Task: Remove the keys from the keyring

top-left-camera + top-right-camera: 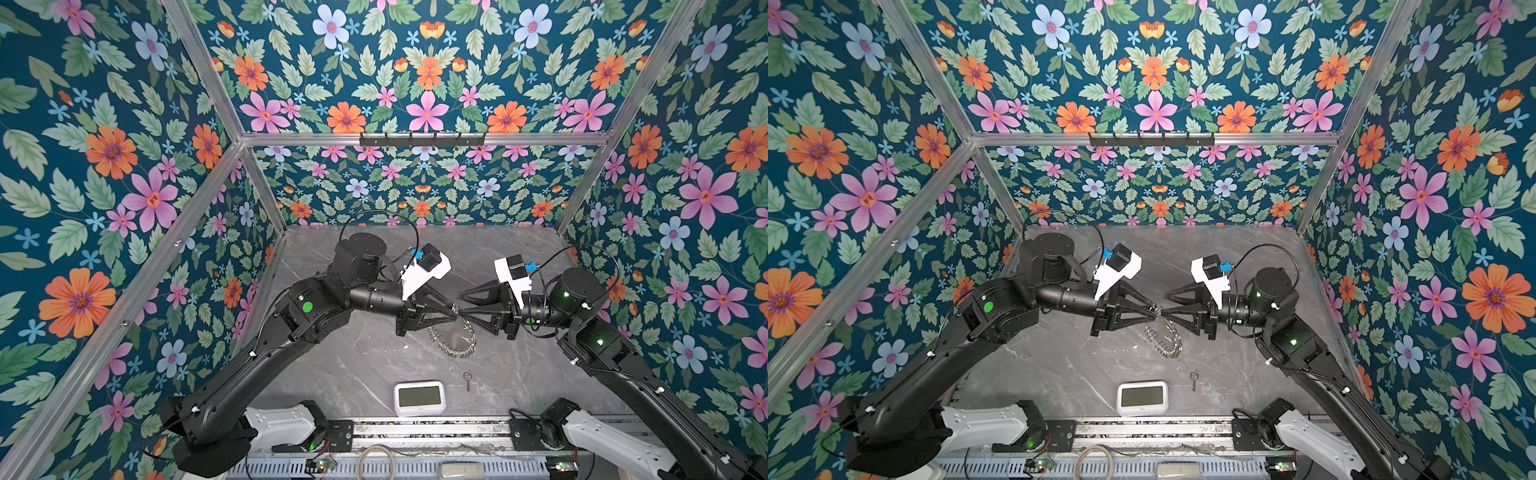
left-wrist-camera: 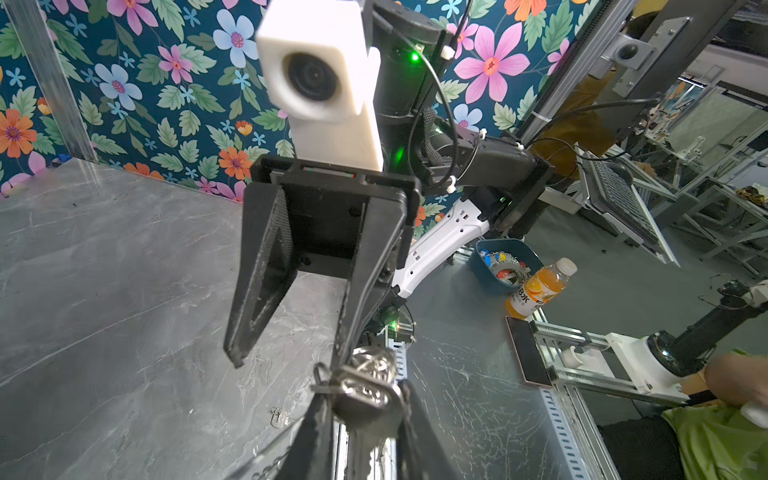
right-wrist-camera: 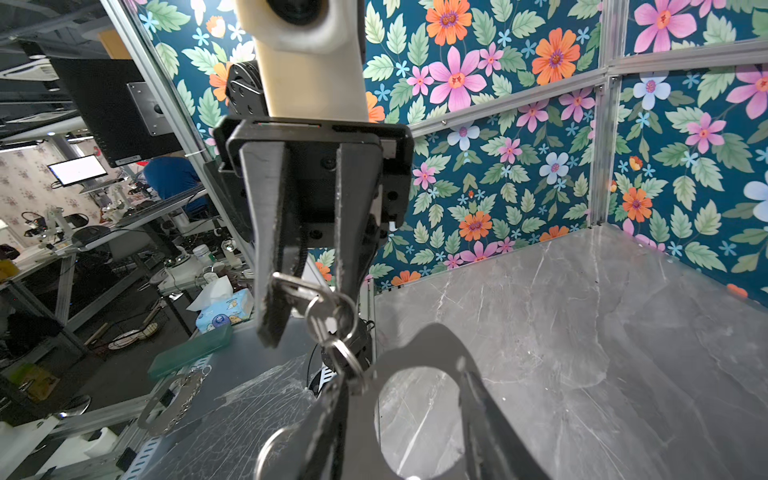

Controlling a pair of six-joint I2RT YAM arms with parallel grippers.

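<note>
Both grippers meet tip to tip above the middle of the table. My left gripper (image 1: 454, 312) (image 2: 365, 395) is shut on the head of a silver key (image 2: 365, 388), which carries small split rings (image 3: 332, 318). The keyring (image 1: 455, 340) (image 1: 1165, 338), a translucent grey plate (image 3: 428, 345) edged with silver rings, hangs below that key. My right gripper (image 1: 460, 304) (image 3: 401, 374) stands open, one finger against the rings, the other apart. A second key (image 1: 468, 379) (image 2: 277, 417) lies loose on the table.
A white clock (image 1: 419, 398) stands near the front edge, left of the loose key. A black hook rail (image 1: 422, 139) runs along the back frame. Flowered walls close in three sides. Outside the table, an orange drink bottle (image 2: 540, 286) and a blue bin (image 2: 503, 266) show.
</note>
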